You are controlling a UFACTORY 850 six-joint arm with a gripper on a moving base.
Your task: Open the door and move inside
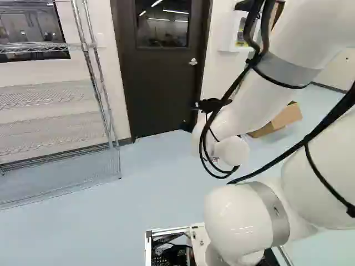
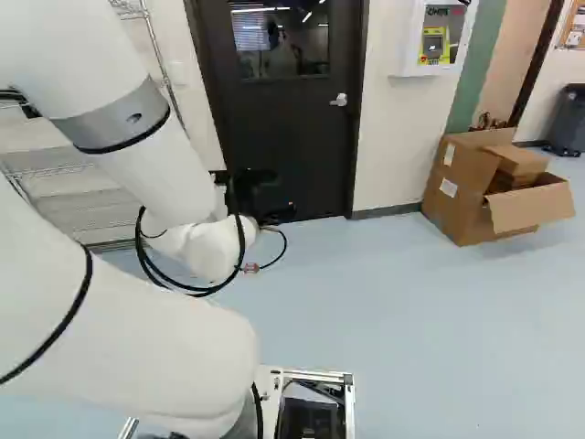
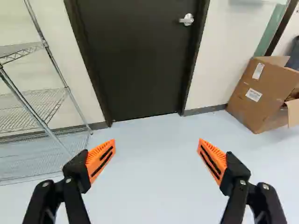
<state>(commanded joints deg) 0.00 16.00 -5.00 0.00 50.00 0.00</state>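
A dark door (image 1: pixel 161 83) with a window in its upper part stands closed in its frame, ahead of the arm. Its silver handle (image 2: pixel 340 100) is on the right-hand side of the door. In the right base view the black gripper (image 2: pixel 265 197) shows in front of the lower door, its fingertips hard to make out. The wrist view has the gripper (image 3: pixel 157 148) wide open, nothing between its orange pads. Door (image 3: pixel 140 56) and handle (image 3: pixel 187 19) lie well ahead of it, untouched.
A wire shelf rack (image 3: pixel 44 105) stands left of the door. Right of the door are open cardboard boxes (image 2: pixel 466 187) on the floor and a white wall cabinet (image 2: pixel 433 38) holding a yellow device. A dark bin (image 2: pixel 568 119) is farther right.
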